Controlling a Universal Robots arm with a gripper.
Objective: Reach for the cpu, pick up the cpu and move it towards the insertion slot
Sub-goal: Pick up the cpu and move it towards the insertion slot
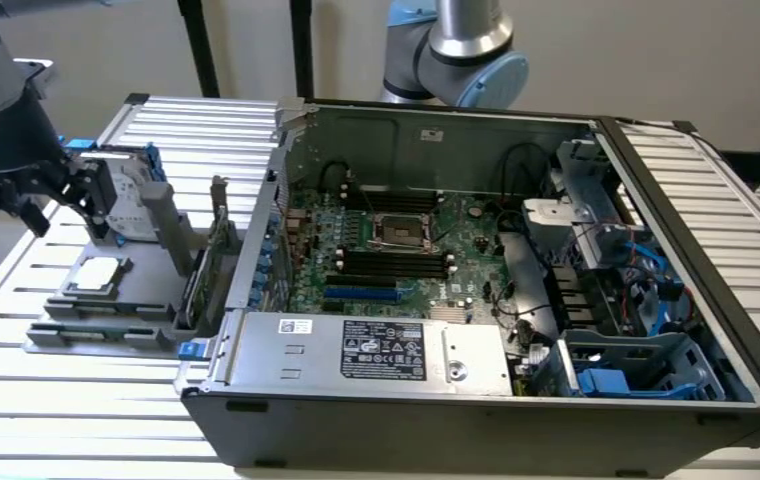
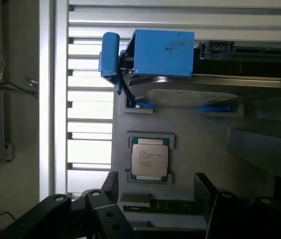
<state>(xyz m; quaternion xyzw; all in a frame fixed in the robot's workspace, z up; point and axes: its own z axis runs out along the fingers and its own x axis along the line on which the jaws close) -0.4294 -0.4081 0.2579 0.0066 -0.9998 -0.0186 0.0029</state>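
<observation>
- Closest to the wrist camera, my gripper (image 2: 155,219) has its fingers (image 2: 100,219) spread wide and empty, set to straddle the chip.
- It hangs above the grey tray (image 1: 144,290) at the exterior view's left, outside the case (image 1: 487,420).
- Near it, the cpu (image 2: 150,158) lies flat in a tray pocket, face up, clipped square for a pick from above.
- The slot (image 1: 400,232) sits well apart to the right, on the board inside the case.

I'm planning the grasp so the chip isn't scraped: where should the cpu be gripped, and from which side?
Probably from straight above, pinching two opposite edges of the cpu. It lies flat, metal face up, in the grey holder, whose raised ridges border two sides; the other two edges look free.
</observation>
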